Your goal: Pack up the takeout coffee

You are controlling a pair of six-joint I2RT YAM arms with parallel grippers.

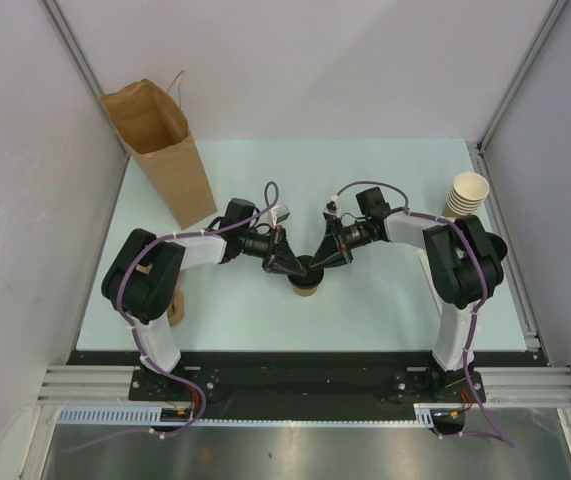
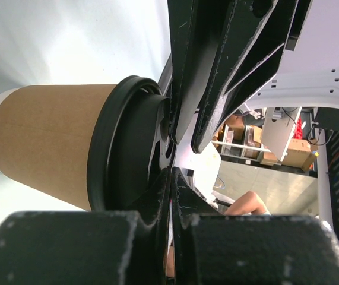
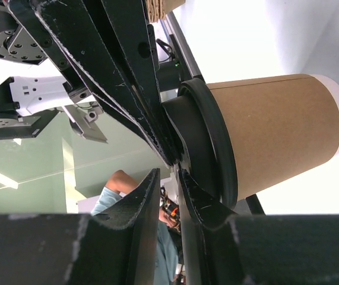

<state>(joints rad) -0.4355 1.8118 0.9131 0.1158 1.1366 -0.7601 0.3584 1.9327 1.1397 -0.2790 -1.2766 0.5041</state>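
The takeout coffee, a tan paper cup (image 1: 307, 289) with a black lid (image 1: 308, 272), stands upright mid-table. It shows in the left wrist view (image 2: 44, 145) and the right wrist view (image 3: 276, 127). My left gripper (image 1: 293, 266) comes from the left, fingers together, tips (image 2: 170, 173) against the lid top (image 2: 122, 151). My right gripper (image 1: 322, 262) comes from the right, fingers nearly together with a narrow empty gap, tips (image 3: 169, 172) at the lid top (image 3: 208, 139). Neither holds anything between its fingers.
An open brown paper bag (image 1: 160, 150) stands at the far left corner. A stack of lidless tan cups (image 1: 466, 195) stands at the far right edge. A small tan object (image 1: 175, 305) lies by the left arm's base.
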